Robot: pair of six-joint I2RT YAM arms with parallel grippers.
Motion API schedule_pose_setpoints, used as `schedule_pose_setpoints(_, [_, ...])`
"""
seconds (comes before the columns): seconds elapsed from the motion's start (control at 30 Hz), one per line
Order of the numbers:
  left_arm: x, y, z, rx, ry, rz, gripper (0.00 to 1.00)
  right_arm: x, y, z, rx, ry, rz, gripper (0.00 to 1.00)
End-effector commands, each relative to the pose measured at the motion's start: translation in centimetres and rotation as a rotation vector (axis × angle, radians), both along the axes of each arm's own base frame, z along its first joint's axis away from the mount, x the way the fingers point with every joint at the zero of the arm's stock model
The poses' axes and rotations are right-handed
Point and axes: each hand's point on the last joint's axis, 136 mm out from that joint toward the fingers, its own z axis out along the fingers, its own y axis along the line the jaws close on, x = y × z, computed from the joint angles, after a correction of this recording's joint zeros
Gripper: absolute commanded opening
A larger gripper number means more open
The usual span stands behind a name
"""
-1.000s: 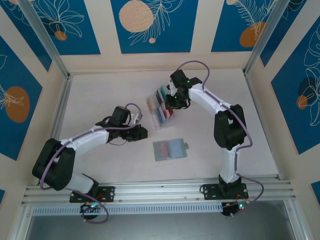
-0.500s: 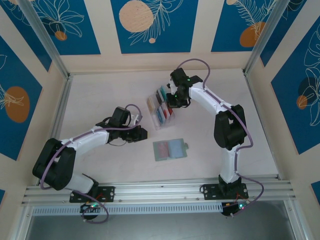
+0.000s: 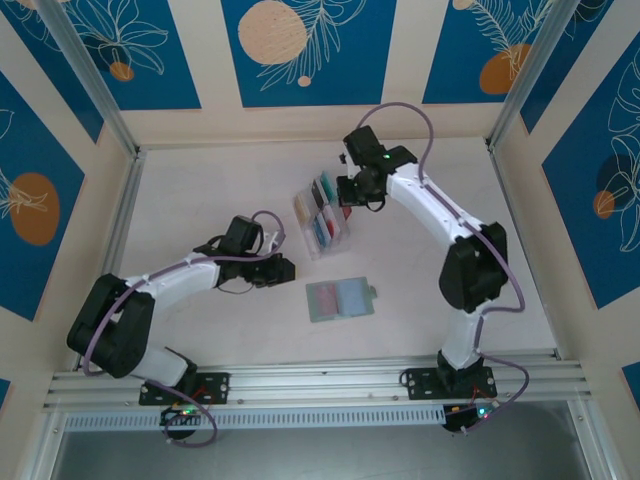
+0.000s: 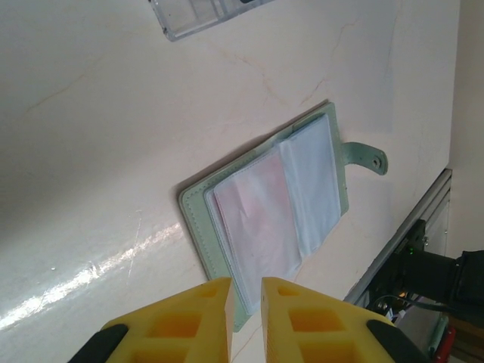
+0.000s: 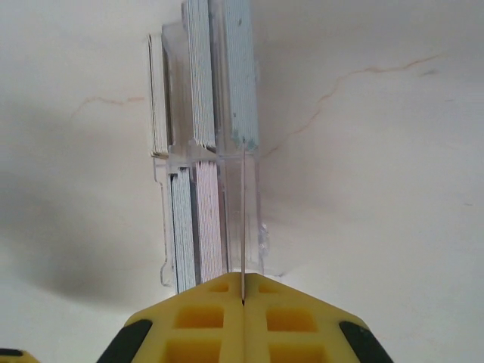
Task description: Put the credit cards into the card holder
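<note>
The card holder (image 3: 340,298) lies open on the table, sage cover down, pink and light-blue pockets up; it also fills the middle of the left wrist view (image 4: 280,204). My left gripper (image 3: 288,268) hovers just left of it, its yellow jaws a narrow gap apart with nothing between them (image 4: 246,291). My right gripper (image 3: 346,196) is at the far right end of the clear rack (image 3: 320,220), shut (image 5: 243,299) on one credit card (image 5: 243,227) seen edge-on as a thin line. More credit cards (image 5: 200,98) stand in the rack's slots.
The clear rack's corner (image 4: 197,15) shows at the top of the left wrist view. An aluminium rail (image 3: 320,375) runs along the near table edge, and walls close the back and sides. Bare tabletop (image 3: 200,190) lies left of the rack.
My right gripper has closed on a card at the rack and lifted a little, with hardly any sideways shift. The left arm and the card holder have stayed put.
</note>
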Motion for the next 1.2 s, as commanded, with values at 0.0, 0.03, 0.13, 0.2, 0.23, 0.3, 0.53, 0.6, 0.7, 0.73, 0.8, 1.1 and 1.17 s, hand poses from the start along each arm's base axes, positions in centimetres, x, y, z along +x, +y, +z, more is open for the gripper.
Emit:
schedule_pose_setpoints(0.0, [-1.1,-0.1,-1.5,0.052,0.024,-0.03,0.17,-1.0,-1.6,3.8,0.028,-0.123,-0.069,0.0])
schedule_pose_setpoints(0.03, [-1.3,-0.3,-1.7,0.059,0.025,-0.038,0.17,-1.9,-1.5,4.0,0.062,-0.127,-0.055,0.0])
schedule_pose_setpoints(0.13, [-1.8,-1.2,-2.2,0.069,0.032,-0.063,0.17,-5.1,-0.3,3.9,0.195,-0.099,0.019,0.0])
schedule_pose_setpoints(0.2, [-2.0,-1.9,-2.6,0.079,0.036,-0.082,0.17,-7.4,0.5,2.9,0.279,-0.054,0.073,0.0])
schedule_pose_setpoints(0.23, [-2.1,-2.3,-2.8,0.084,0.037,-0.091,0.17,-8.5,0.9,2.7,0.319,-0.031,0.098,0.0])
schedule_pose_setpoints(0.3, [-2.2,-3.2,-3.0,0.092,0.04,-0.111,0.17,-11.1,1.5,0.7,0.381,0.044,0.149,0.0])
schedule_pose_setpoints(0.53, [-2.6,-4.8,-3.6,0.12,0.042,-0.153,0.16,-16.8,1.5,-4.6,0.498,0.208,0.173,0.0])
schedule_pose_setpoints(0.6, [-2.8,-4.7,-4.1,0.134,0.053,-0.157,0.16,-17.8,1.2,-5.9,0.511,0.237,0.16,0.0])
schedule_pose_setpoints(0.7, [-3.3,-4.5,-5.0,0.151,0.069,-0.161,0.16,-18.6,1.2,-7.4,0.54,0.279,0.151,0.0])
schedule_pose_setpoints(0.73, [-3.4,-4.4,-5.2,0.155,0.074,-0.163,0.16,-18.8,1.3,-7.8,0.55,0.293,0.152,0.0])
schedule_pose_setpoints(0.8, [-3.6,-4.2,-5.7,0.165,0.083,-0.165,0.16,-19.0,1.4,-9.0,0.552,0.328,0.145,0.0])
schedule_pose_setpoints(1.1, [-4.4,-3.2,-7.4,0.201,0.116,-0.162,0.16,-19.3,1.3,-12.2,0.545,0.391,0.118,0.0])
schedule_pose_setpoints(1.17, [-4.6,-3.2,-7.5,0.203,0.119,-0.163,0.16,-19.4,1.3,-12.8,0.539,0.409,0.112,0.0])
